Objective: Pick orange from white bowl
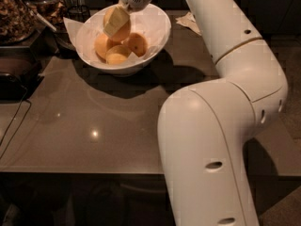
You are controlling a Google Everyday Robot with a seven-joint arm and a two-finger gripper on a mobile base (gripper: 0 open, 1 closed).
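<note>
At the far end of the table (94,126), left of centre: white bowl (159,37), wide, glossy, rim higher at the back than at the front. Paper liner (71,28) sticks out over its left edge in a point.

Gripper (117,25) is inside the bowl's mouth, toward the back, reaching down from the wrist at top of view. Near finger (114,21), a pale flat pad, lies against the front of the orange (125,33). The far finger is hidden behind the fruit. Claw reads as closed on the orange, narrowed to the fruit's width and holding nothing else.

Orange is pale yellow-orange, its upper half covered by the pad, lower half showing. It sits above the rest of the fruit, over the bowl's interior and below the back rim. Cannot tell whether its underside touches the fruit beneath.

Three smaller oranges (117,55) lie in the bottom of the bowl, packed against each other: one left, one front and centre, one right and deeper in colour.

Arm (225,102) is white, very large in the foreground, rising from lower right, bending at a fat elbow, then running up and left to the bowl. It casts a shadow on the table to the right of the bowl.

Crumpled paper (190,21) lies on the table right of the bowl, close beside it. Dark container (16,15) of brownish bits stands at upper left, beside the bowl. Thin cable (10,126) trails along the table's left edge.
</note>
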